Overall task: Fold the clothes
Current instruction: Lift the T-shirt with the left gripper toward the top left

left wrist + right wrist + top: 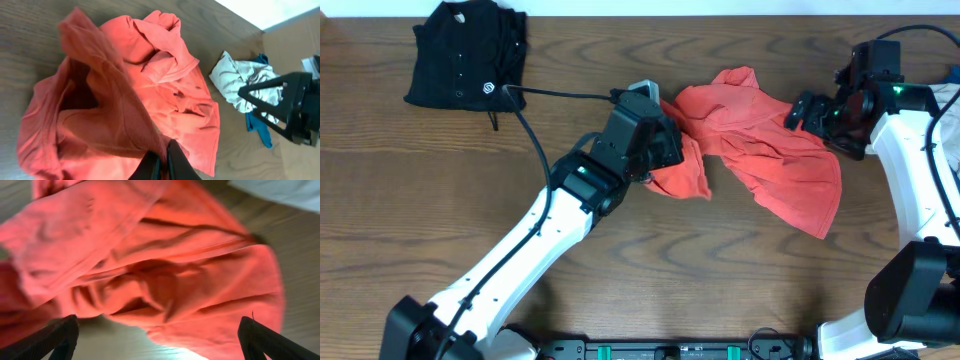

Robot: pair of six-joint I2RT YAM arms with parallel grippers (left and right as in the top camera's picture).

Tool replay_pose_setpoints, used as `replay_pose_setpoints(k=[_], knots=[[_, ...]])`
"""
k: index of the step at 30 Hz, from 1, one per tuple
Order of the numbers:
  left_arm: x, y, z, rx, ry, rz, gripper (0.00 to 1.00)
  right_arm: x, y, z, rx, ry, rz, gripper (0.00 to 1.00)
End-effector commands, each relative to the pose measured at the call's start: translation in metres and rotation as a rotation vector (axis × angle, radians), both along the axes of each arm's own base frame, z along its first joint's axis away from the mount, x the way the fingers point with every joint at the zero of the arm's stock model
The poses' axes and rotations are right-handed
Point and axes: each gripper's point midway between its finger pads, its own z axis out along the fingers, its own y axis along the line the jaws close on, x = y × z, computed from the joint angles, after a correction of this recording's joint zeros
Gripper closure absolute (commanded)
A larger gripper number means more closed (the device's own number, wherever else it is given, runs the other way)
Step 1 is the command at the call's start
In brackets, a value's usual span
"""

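Bench of dark wood carries all we see. Far left of the red-orange T-shirt lies a black buttoned shirt neatly folded flat. At the T-shirt's left edge our left gripper is pinched tight on a raised fold of red cloth. The T-shirt lies crumpled. Over its upper right part our right gripper hangs, jaws spread wide, holding nothing. Right of the T-shirt a pale grey garment touches a blue piece.
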Motion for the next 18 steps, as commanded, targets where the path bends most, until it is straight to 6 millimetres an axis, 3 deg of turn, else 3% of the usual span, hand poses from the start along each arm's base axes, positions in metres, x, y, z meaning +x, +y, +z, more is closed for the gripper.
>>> replay_pose_setpoints(k=[1,5,12,18], knots=[[-0.006,0.012,0.037,0.003,-0.106,-0.019,0.94,0.0,0.016,0.001,0.101,-0.002,0.042,0.01],[-0.011,0.043,0.057,0.032,-0.147,0.042,0.94,0.001,0.016,0.001,0.1,-0.003,0.042,0.01],[-0.024,0.126,0.089,0.148,-0.226,0.262,0.94,0.002,0.016,0.001,0.099,-0.01,0.042,0.01],[-0.038,0.147,0.112,0.153,-0.295,0.286,0.94,0.002,0.026,0.004,0.153,-0.015,0.064,0.01]])
